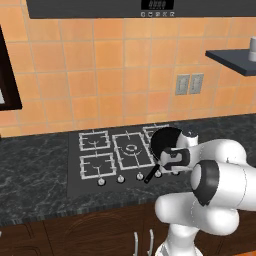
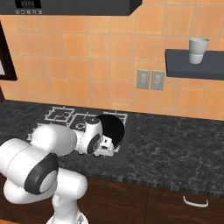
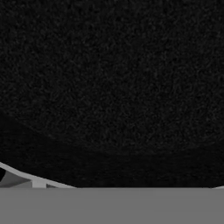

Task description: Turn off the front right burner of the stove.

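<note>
The stove (image 1: 75, 170) is a black glass cooktop with pale-grey grates and a row of small silver knobs (image 1: 120, 178) along its front. A black frying pan (image 1: 167, 139) sits over the right side, its handle (image 1: 150, 176) reaching toward the knobs. The pan and my hand hide the front right burner. My gripper (image 1: 174, 168) hangs low over the right end of the knob row, just in front of the pan (image 2: 113, 127). Its fingers are hidden. The pan's dark surface (image 3: 113, 78) is very close in the hand view, with a pale grate bar (image 3: 39, 181) at the bottom left.
Speckled dark stone counter (image 2: 175, 148) runs to both sides of the stove. A wall shelf (image 2: 194, 63) at the right carries a white cup (image 2: 197, 50). The range hood (image 1: 150, 7) hangs above, with two wall outlets (image 1: 189, 84) on the tiles.
</note>
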{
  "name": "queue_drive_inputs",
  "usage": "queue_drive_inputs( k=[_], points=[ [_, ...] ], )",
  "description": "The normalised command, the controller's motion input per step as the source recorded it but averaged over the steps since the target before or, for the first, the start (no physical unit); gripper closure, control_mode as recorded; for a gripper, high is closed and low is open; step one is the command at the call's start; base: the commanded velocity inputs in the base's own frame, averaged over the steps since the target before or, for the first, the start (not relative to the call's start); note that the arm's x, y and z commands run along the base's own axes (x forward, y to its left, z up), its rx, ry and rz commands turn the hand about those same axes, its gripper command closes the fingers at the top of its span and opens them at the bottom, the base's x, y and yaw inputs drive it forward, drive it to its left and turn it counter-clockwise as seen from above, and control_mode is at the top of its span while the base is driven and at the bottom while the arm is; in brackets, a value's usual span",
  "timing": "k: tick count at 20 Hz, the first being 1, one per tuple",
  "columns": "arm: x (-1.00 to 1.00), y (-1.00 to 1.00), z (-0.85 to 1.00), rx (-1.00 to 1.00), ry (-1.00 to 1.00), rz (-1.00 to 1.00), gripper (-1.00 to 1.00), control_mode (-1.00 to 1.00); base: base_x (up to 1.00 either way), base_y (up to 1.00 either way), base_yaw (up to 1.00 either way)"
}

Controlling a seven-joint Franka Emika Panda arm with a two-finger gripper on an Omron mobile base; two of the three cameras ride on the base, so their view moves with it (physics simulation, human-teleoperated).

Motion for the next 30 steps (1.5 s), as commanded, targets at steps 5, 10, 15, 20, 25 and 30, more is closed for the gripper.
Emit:
queue_drive_inputs(
  k=[5, 10, 15, 20, 25, 30],
  points=[
    [0.07, 0.0, 0.01, 0.04, 0.0, 0.0, -1.0, -1.0, 0.0, 0.0, 0.0],
    [0.09, 0.0, 0.05, 0.04, 0.0, 0.0, -1.0, -1.0, 0.0, 0.0, 0.0],
    [0.09, 0.0, 0.0, 0.02, -0.01, 0.0, -1.0, -1.0, 0.0, 0.0, 0.0],
    [0.01, 0.0, 0.01, 0.01, -0.12, 0.0, -1.0, -1.0, 0.0, 0.0, 0.0],
    [0.0, 0.0, 0.0, 0.0, -0.1, 0.0, -1.0, -1.0, 0.0, 0.0, 0.0],
    [0.05, 0.0, -0.05, 0.0, 0.0, 0.0, -1.0, -1.0, 0.0, 0.0, 0.0]
  ],
)
